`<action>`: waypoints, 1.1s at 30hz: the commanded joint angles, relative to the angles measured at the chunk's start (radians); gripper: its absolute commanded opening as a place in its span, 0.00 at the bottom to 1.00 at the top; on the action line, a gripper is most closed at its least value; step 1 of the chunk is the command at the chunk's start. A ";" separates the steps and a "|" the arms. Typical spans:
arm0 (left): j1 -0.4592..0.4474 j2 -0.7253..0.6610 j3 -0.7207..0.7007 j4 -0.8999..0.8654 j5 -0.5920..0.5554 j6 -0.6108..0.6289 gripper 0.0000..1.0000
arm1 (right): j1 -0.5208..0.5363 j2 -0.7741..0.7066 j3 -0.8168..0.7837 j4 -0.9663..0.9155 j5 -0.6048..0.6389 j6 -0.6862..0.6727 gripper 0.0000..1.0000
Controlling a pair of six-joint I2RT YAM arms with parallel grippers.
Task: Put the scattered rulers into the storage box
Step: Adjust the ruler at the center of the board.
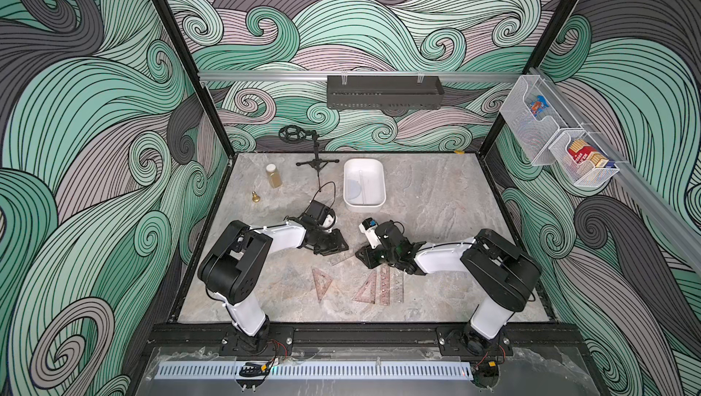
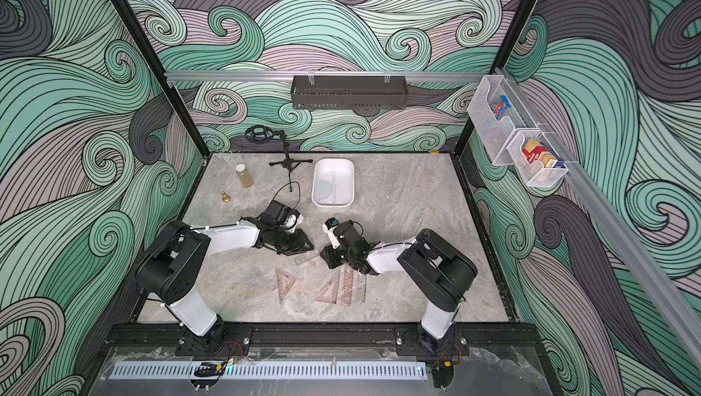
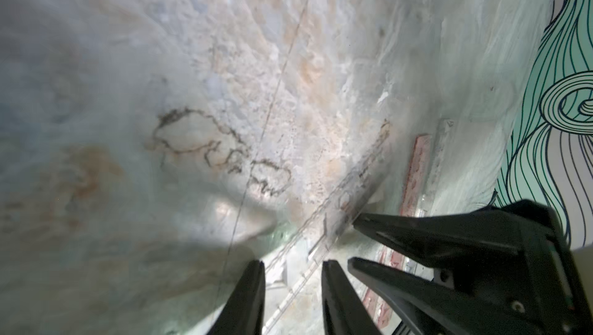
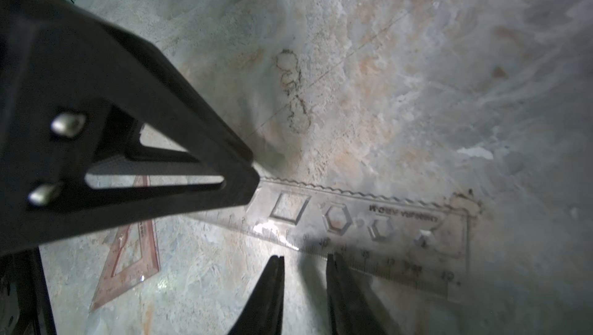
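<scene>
So we're seeing both arms crouching low over the middle of the counter [image 1: 436,200], nose to nose above one clear ruler [image 4: 369,221] lying flat. The left tool [image 3: 292,262] is sitting with its jaws part way apart astride one end of it, and we can't tell if it's squeezing or just straddling. The right tool [image 4: 305,256] is gaping a bit too, gripping nothing, one fingertip [image 4: 340,272] touching the ruler's scale edge. A pinkish set square [image 1: 321,281], a second set square [image 1: 368,291] and a pinkish ruler [image 1: 385,286] are lying nearer the arm bases. The storage box [image 1: 365,207] is sitting well behind, holding a protractor [image 1: 352,190] and another ruler [image 1: 361,184]
</scene>
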 commanded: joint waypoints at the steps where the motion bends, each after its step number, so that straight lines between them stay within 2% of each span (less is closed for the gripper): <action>1: 0.025 0.008 -0.058 -0.079 -0.067 0.014 0.35 | -0.015 0.062 0.045 -0.053 -0.006 -0.035 0.27; 6: 0.043 -0.002 -0.081 -0.047 -0.034 -0.001 0.35 | -0.029 0.140 0.152 -0.074 -0.034 -0.064 0.27; 14: 0.040 -0.033 -0.161 -0.028 0.020 0.004 0.35 | -0.041 0.167 0.217 -0.070 -0.115 -0.061 0.28; 19: 0.017 -0.026 -0.176 -0.014 0.046 -0.001 0.35 | -0.062 0.117 0.187 0.012 -0.213 -0.023 0.28; 25: -0.008 -0.035 -0.179 0.032 0.104 -0.045 0.35 | -0.104 0.046 0.103 0.210 -0.329 0.097 0.30; 29: -0.025 -0.022 -0.167 0.058 0.140 -0.065 0.35 | -0.112 0.067 0.105 0.210 -0.327 0.095 0.24; 33: 0.002 -0.088 -0.148 0.040 0.099 -0.067 0.37 | -0.112 0.094 0.108 0.196 -0.316 0.080 0.17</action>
